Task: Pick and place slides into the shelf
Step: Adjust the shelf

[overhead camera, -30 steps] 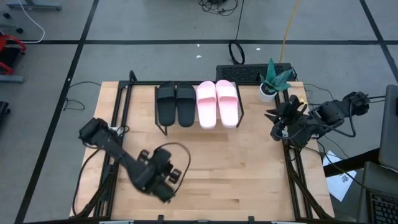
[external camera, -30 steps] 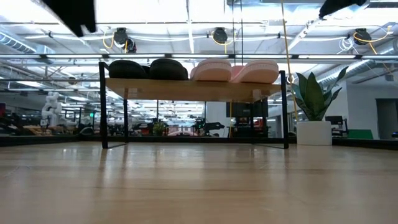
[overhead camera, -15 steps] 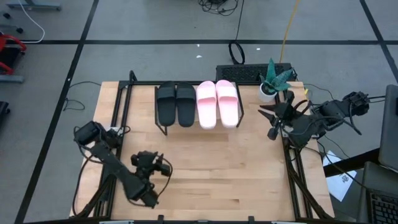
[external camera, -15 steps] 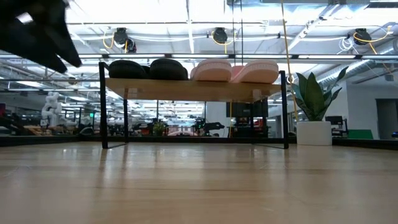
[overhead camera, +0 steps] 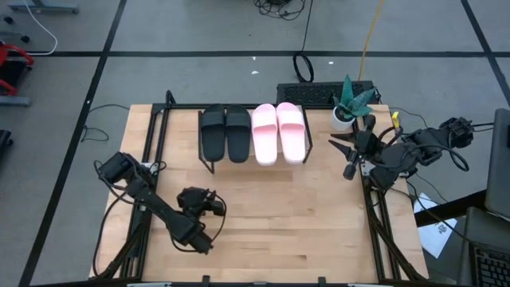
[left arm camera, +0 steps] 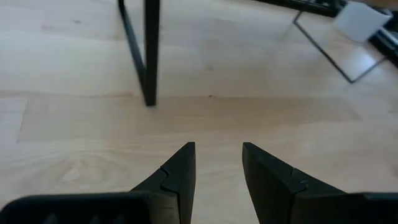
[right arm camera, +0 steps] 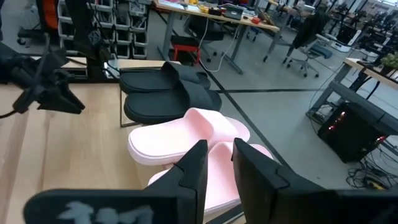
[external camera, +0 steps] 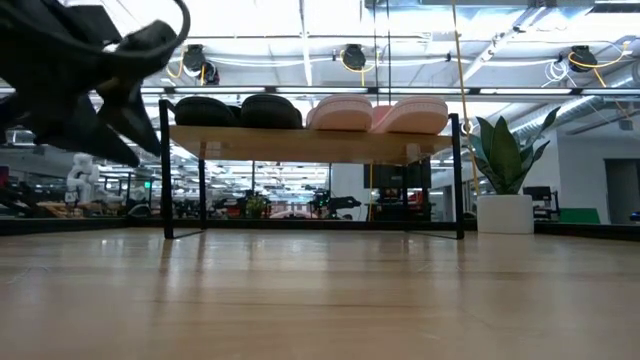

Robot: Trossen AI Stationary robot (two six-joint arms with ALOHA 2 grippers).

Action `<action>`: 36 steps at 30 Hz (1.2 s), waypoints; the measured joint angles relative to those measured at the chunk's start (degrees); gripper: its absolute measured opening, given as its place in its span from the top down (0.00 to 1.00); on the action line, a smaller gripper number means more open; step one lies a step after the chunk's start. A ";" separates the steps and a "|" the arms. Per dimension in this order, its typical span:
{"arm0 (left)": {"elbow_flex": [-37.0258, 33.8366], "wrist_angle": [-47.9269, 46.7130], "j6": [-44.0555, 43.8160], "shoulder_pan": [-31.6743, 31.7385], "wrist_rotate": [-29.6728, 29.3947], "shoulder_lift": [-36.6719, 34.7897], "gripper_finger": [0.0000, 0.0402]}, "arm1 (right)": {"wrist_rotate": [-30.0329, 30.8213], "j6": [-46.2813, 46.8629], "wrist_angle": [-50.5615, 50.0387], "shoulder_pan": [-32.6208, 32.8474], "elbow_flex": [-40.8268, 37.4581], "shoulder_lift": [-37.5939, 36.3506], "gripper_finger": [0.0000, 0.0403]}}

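Note:
All the slides lie sole-down, side by side, on the shelf's top board [external camera: 310, 143]: two black slides [overhead camera: 225, 134] on the left and two pale pink slides [overhead camera: 279, 133] on the right. The low view shows the black slides [external camera: 238, 111] and the pink slides [external camera: 378, 114] from the side. My left gripper [overhead camera: 213, 206] hovers open over the bare table, near of the shelf; a shelf leg [left arm camera: 149, 62] stands ahead of it. My right gripper [overhead camera: 343, 154] hangs at the table's right edge, slightly open, facing the pink slides [right arm camera: 186, 140].
A potted plant [overhead camera: 344, 112] stands at the shelf's right end, with a dark keyboard [overhead camera: 319, 94] beyond the far edge. Bare wooden tabletop [overhead camera: 287, 215] stretches from the shelf to the near edge. Black frame rails [overhead camera: 381, 223] run along both table sides.
My left gripper has turned somewhat, moving a little toward the far edge and dropping lower, so it now shows in the low view. My right gripper has crept slightly toward the shelf. The slides have not moved.

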 joint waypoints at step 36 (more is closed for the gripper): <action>-0.18 3.79 14.15 4.42 0.44 -4.31 0.68 | 0.09 -3.39 8.57 0.00 -0.01 -0.02 0.83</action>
